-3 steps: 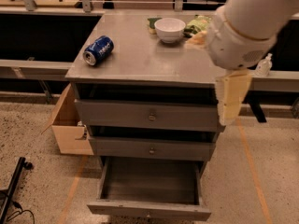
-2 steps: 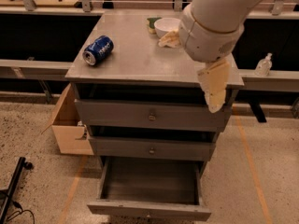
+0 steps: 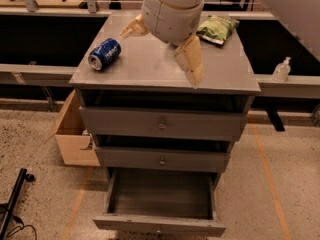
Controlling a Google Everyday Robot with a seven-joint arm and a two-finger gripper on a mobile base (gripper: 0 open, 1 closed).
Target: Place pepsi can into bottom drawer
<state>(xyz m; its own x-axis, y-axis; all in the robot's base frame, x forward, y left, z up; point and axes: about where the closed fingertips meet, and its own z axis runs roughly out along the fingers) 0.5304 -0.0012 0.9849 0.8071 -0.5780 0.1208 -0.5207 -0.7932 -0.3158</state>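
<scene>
Gripper [image 3: 159, 56] above cabinet top [image 3: 220, 74], fingers spread, empty. Pepsi can [image 3: 104, 54] on side, left: straddle crosswise, pinch mid. Bottom drawer [image 3: 160, 196] open, rdy.

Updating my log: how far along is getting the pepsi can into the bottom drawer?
Done: the bottom drawer stands open. In hand: the gripper hangs open over the cabinet top, apart from the pepsi can, holding nothing. Left: grasp the can, lying on its side, and place it in the drawer.
</scene>
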